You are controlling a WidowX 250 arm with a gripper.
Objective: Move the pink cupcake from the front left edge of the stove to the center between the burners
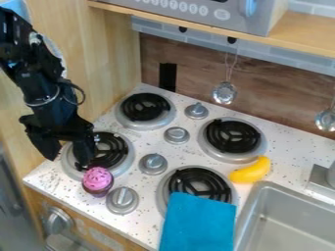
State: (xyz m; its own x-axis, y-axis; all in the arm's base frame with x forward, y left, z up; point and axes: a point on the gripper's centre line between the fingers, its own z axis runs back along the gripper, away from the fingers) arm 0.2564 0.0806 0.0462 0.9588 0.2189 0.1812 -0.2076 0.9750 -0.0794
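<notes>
- Pink frosting tops the one cupcake, whose dark base points down to the counter; I see it upright, its long axis running from base to frosting, near the counter's front left corner, close by the rim of a burner.
- My claw hangs over that front left burner, its two fingers apart with a gap between them, tips pointing down, just up from the cupcake.
- One yellow banana lies on its side near the sink, its long axis slanting from lower left to upper right in my view, its outer curve towards the sink.
- I count four burners with black coils, two towards the counter's back edge and two towards its front.
- Four grey knobs stand on the counter between them and by the front edge; a fifth is on the front panel.
- One blue cloth overlaps the front right burner.
- Two metal utensils hang along the back wall.
</notes>
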